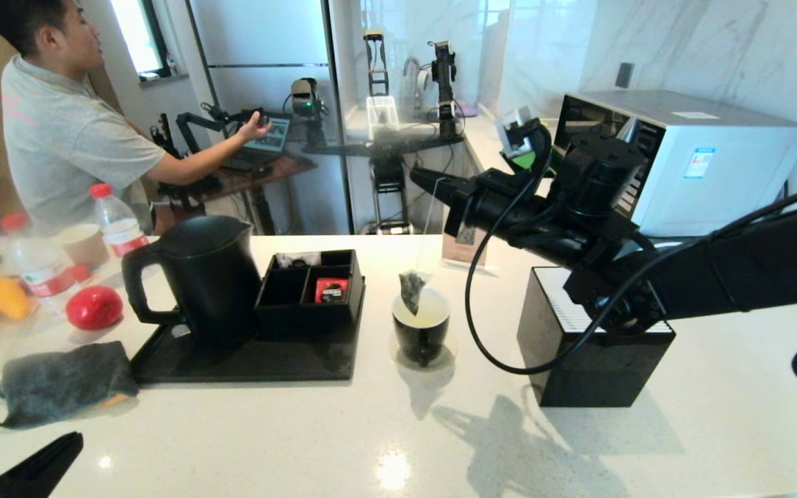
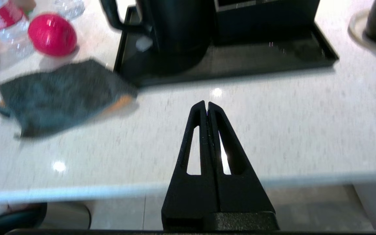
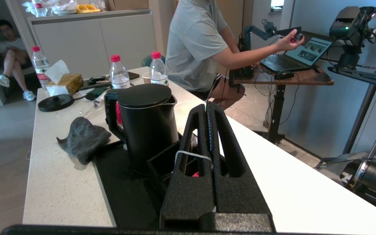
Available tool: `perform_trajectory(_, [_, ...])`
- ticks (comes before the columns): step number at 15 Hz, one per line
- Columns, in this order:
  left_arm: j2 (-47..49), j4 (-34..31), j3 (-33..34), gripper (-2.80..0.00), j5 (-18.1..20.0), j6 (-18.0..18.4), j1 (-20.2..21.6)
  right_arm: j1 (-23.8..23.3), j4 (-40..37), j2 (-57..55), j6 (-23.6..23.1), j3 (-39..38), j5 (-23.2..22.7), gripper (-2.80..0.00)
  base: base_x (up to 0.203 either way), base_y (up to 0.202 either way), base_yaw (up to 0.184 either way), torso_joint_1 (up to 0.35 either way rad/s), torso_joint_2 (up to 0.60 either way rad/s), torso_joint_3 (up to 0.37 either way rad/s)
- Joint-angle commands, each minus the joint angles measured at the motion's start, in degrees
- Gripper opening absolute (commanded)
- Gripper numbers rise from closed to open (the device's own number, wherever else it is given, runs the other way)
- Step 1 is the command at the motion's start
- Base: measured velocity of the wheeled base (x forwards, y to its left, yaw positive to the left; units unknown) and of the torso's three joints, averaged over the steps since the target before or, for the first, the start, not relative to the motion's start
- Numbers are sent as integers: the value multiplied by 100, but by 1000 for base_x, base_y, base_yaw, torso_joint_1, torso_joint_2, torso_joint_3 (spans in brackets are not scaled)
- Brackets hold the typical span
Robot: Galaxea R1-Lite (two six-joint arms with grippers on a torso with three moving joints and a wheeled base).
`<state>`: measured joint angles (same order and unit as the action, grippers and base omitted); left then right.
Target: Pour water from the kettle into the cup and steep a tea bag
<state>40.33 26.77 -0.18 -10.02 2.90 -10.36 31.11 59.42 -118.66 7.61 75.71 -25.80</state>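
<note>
Matte black arms, looped black cable; right gripper (image 3: 207,106), left gripper (image 2: 206,105): tapered black fingers with slotted cutouts.

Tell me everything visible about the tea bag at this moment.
The tea bag is a small greyish, translucent pouch, roughly triangular, hanging point-down from a thin pale string. The string runs up to the right tool, which is shut on it above the counter. The pouch dangles over the rim of the cup, a small black cup with a white inside holding pale liquid; its lower tip looks to be at or just inside the rim. Whether it touches the liquid cannot be told.
</note>
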Motion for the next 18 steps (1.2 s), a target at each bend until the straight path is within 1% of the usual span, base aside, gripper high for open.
perform_trajectory(1, [-1577, -968, 11, -280, 3, -4, 12, 0, 26, 1, -38, -3, -17, -280, 0, 0, 0, 0, 0, 0])
perform_trajectory(2, [-2067, -1344, -9, -280, 13, -9, 13, 1, 18, 1, -72, -19, -21, -280, 0, 0, 0, 0, 0, 0])
perform_trajectory(3, [-2356, -1598, -23, -280, 30, -19, 14, 9, -9, 1, -84, -21, -12, -280, 0, 0, 0, 0, 0, 0])
perform_trajectory(4, [-2476, -1848, -28, -280, 125, -39, 15, 9, -44, 1, -109, 5, -13, -280, 0, 0, 0, 0, 0, 0])
perform_trajectory(6, [-2413, -2175, 11, -280, 808, -203, 17, 1, -133, 10, -194, 5, -15, -280, 0, 0, 0, 0, 0, 0])
perform_trajectory(8, [-2407, -2772, 18, -280, 939, -264, 17, 0, -150, 1, -198, 5, -21, -280, 0, 0, 0, 0, 0, 0])
perform_trajectory(10, [-2407, -2703, 18, -280, 956, -299, -61, 0, -138, -16, -198, -9, -21, -280, 0, 0, 0, 0, 0, 0])
perform_trajectory(18, [-2407, -2703, 18, -280, 949, -299, -62, 0, -127, -40, -189, -26, -21, -280, 0, 0, 0, 0, 0, 0])
